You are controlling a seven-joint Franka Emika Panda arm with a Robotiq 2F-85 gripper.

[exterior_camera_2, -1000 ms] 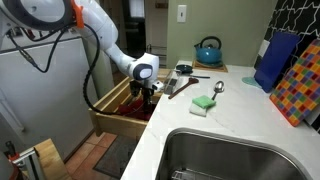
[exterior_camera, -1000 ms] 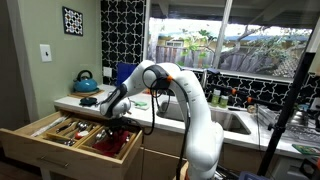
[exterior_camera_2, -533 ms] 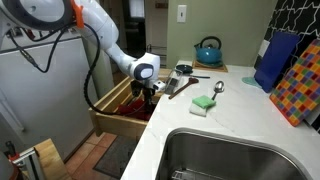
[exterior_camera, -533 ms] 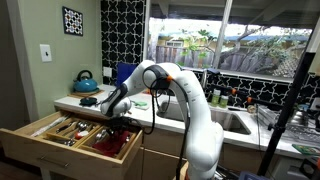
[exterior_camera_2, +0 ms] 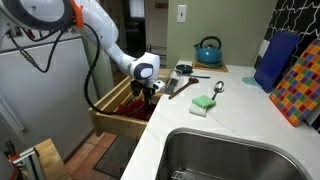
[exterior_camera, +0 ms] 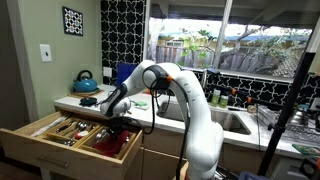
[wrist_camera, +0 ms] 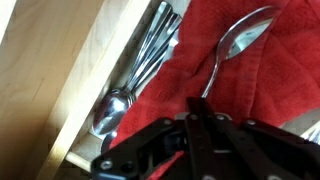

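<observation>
Set back across the kitchen in an exterior view, facing the window (exterior_camera: pixel 240 40), with arm (exterior_camera: pixel 195 100), counter (exterior_camera: pixel 75 103) and open drawer (exterior_camera: pixel 60 140) side-on. Perched close above the sink (exterior_camera_2: pixel 230 150) in an exterior view, looking along the counter toward the kettle (exterior_camera_2: pixel 208 50). Shared in both exterior views: drawer, kettle, arm. Aimed down from the wrist, very near, past the gripper (wrist_camera: pixel 200 118) onto a spoon (wrist_camera: pixel 240 40) and, seemingly, the drawer's red liner (wrist_camera: pixel 280 90).

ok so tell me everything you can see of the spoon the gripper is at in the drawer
The spoon looks like polished grey metal. Its oval bowl faces up and mirrors the light. The thin handle slants down from the bowl into the gripper, whose jaws are shut on the handle's end. It sits over the red cloth lining that compartment, apart from the other spoons stacked along the wooden divider.
</observation>
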